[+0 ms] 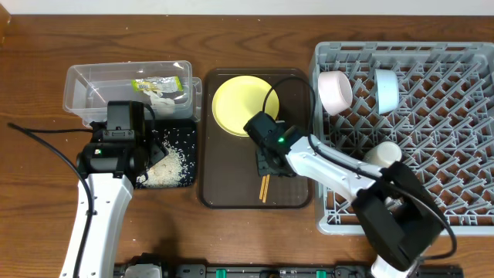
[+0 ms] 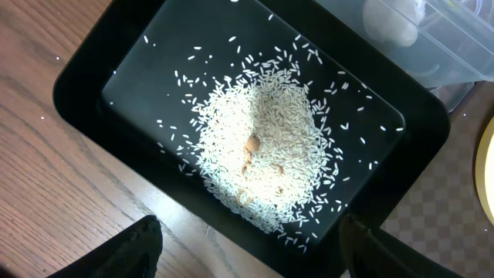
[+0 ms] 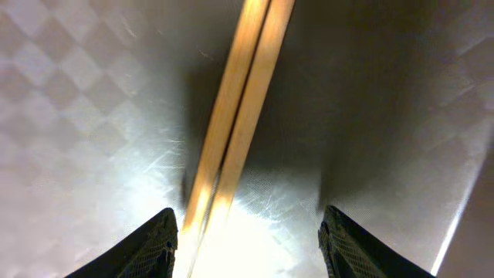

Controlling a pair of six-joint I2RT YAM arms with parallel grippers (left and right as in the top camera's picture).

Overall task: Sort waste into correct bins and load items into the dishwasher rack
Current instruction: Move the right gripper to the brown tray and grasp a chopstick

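As right claw (image 3: 248,232) straddles, chopsticks (image 3: 245,85) run front-to-back

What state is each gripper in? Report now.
Left gripper: open, empty, over the black tray.
Right gripper: open, straddling the chopsticks.

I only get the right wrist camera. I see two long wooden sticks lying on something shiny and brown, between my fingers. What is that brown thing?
Observer: A large brown serving tray; the thin wooden chopsticks lie near its edge closest to the robot.
Operator: Anything else on it?
Observer: A round yellow plate, at the far end.
Operator: Where do the sticks go?
Observer: The big square grey plastic dishwasher rack stands just right of the tray.
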